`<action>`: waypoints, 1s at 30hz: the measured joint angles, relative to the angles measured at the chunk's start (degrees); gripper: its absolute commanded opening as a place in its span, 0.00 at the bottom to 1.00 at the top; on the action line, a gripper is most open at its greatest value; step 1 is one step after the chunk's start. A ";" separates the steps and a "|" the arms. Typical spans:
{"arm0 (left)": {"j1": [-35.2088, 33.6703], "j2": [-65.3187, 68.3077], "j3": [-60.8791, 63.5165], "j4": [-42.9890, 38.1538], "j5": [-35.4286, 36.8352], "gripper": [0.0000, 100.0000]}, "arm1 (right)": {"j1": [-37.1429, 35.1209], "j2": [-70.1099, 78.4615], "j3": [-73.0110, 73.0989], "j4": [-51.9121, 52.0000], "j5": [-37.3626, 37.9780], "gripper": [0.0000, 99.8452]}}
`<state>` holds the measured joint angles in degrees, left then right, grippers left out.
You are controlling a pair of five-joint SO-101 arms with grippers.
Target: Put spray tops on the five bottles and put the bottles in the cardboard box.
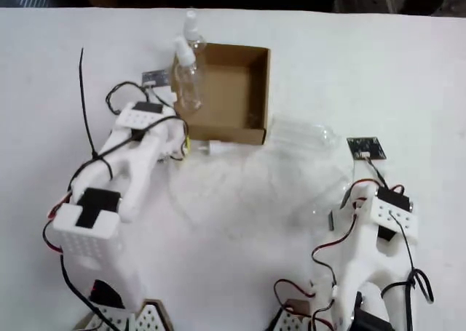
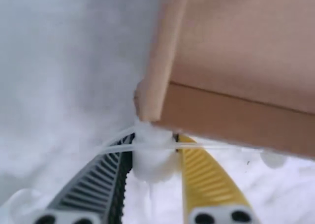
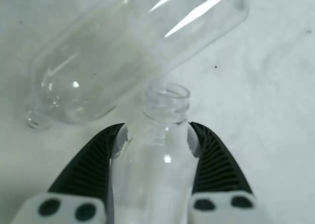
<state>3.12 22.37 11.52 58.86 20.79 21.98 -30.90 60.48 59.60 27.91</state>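
Cardboard box (image 1: 233, 91) has two capped bottles (image 1: 186, 76) at its edge, the left gripper (image 2: 152, 145) pinches a spray top (image 2: 152, 162), the right gripper (image 3: 156, 129) clasps an uncapped bottle (image 3: 166, 103), so I judge most remains.

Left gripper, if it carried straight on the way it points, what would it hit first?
The cardboard box: its corner stands directly ahead of the left gripper. The spray top in its fingers would probably touch first; depth is unclear.
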 measured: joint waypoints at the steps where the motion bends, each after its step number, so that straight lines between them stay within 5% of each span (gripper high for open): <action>1: 0.18 0.09 -0.35 0.35 0.09 0.02 | -0.44 0.00 0.18 0.00 -0.09 0.02; 11: 0.09 -2.99 0.70 6.33 0.18 0.02 | -2.37 -1.32 -1.85 -0.70 0.00 0.02; 19: 2.55 -22.86 17.14 5.98 0.18 0.02 | -2.55 -1.41 -11.43 0.44 0.00 0.02; 26: 3.52 -43.16 27.25 2.29 -2.11 0.02 | -8.00 -1.41 -15.30 -4.13 12.84 0.02; 30: 3.52 -54.24 29.45 1.85 -5.10 0.02 | -11.96 -4.66 -15.38 -8.88 6.15 0.02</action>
<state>6.64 -31.87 40.97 60.70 15.69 10.02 -35.56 45.10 50.73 34.07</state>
